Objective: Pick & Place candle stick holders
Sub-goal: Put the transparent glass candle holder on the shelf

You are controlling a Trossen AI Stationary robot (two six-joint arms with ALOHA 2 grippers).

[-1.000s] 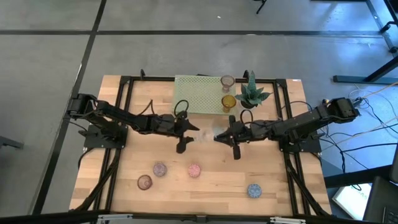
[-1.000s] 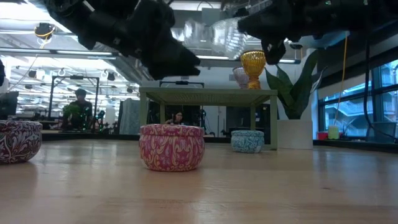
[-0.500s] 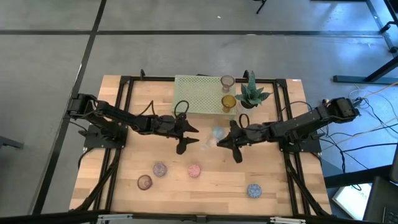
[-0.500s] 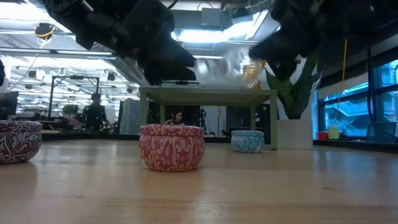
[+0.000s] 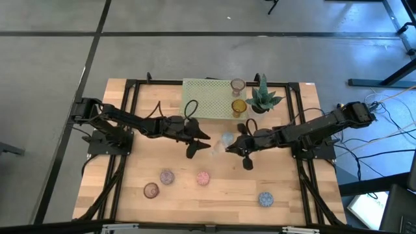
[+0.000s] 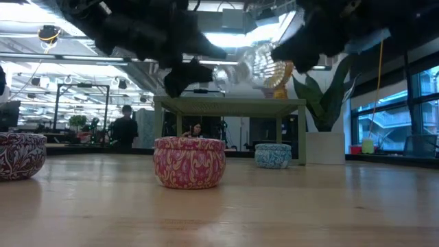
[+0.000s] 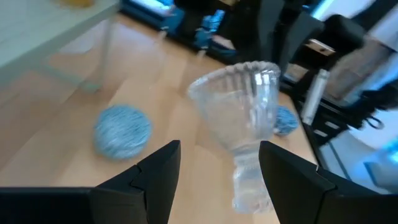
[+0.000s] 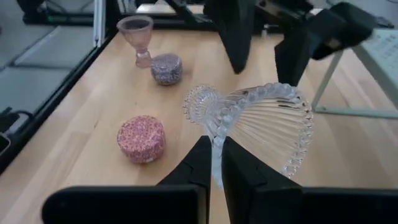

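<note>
A clear ribbed glass candle holder [image 5: 223, 141] hangs in the air between my two grippers over the table's middle. My right gripper [image 5: 236, 148] is shut on it; it also shows in the right wrist view [image 8: 249, 127]. My left gripper [image 5: 198, 139] is open. Its fingers stand on either side of the holder's foot [image 7: 247, 186] without touching it. An amber holder [image 5: 238, 107] and a mauve one [image 5: 238, 85] stand on the pale green stand [image 5: 205, 99]. My right gripper pinches the clear holder's bowl at its rim [image 8: 216, 155] between its two nearly shut fingers. The holder is lifted clear of the table and lies on its side, its foot [image 8: 199, 102] pointing toward my left gripper.
A purple holder [image 5: 167, 177], a pink one [image 5: 203, 178], a blue one [image 5: 265, 199] and a pink glass cup [image 5: 151, 190] stand on the near half of the table. The spiky potted plant [image 5: 263, 97] stands beside the stand at the far side.
My right gripper has gone a little toward the near edge and down, carrying the clear holder, which has sunk and drawn slightly away from my left gripper. My left gripper stays about where it was.
</note>
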